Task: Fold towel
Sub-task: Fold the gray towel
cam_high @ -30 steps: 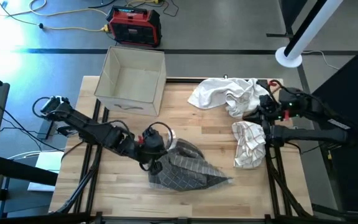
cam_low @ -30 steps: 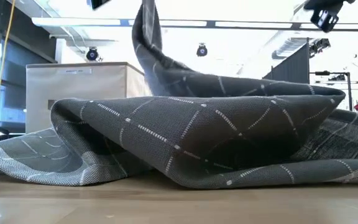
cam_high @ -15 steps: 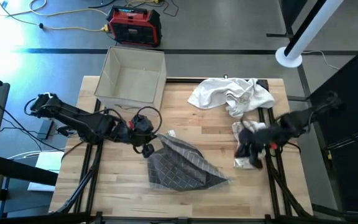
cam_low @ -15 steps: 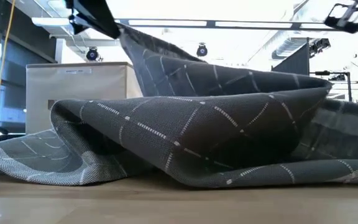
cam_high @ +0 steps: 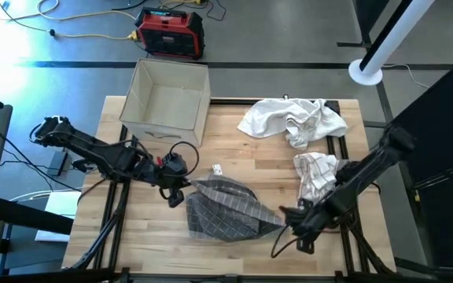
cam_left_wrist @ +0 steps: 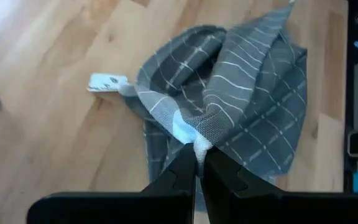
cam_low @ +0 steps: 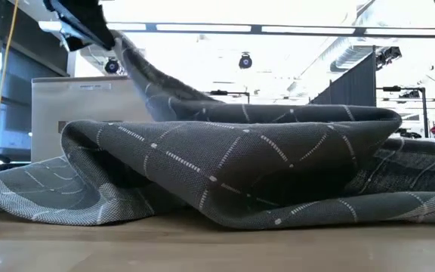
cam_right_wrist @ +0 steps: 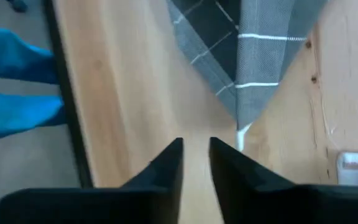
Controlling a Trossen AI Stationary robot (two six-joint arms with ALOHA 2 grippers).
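Observation:
The grey checked towel [cam_high: 228, 211] lies crumpled on the wooden table [cam_high: 148, 236], its bulk resting in loose folds [cam_low: 232, 174]. My left gripper [cam_high: 181, 189] is at the towel's left end and is shut on a lifted part of it. In the low view that gripper [cam_low: 81, 23] shows at the upper left with a band of cloth rising to it. My right gripper [cam_high: 288, 215] stands open and low at the towel's pointed right corner [cam_right_wrist: 244, 118]. That corner lies just ahead of its fingertips [cam_right_wrist: 196, 152], not between them. My left gripper pinches a bunched bit of the towel's pale hemmed edge [cam_left_wrist: 199, 138] between its two fingers. The fingers come slanting down from the table's left side. That part is lifted off the table, the cloth runs fairly taut up to it [cam_low: 149, 83], and the rest stays on the wood.
A beige open box [cam_high: 167, 98] stands at the far left. A pile of white cloth [cam_high: 293, 118] lies at the far right, with a crumpled pale checked cloth [cam_high: 314, 179] below it near my right arm. Bare wood shows along the near edge.
My left gripper has moved toward the table's left edge and lower, still shut, dragging the towel's held part leftward while the bulk stays put. My right gripper has swung from the white cloths at the far right toward the near edge, down to the grey towel's right corner.

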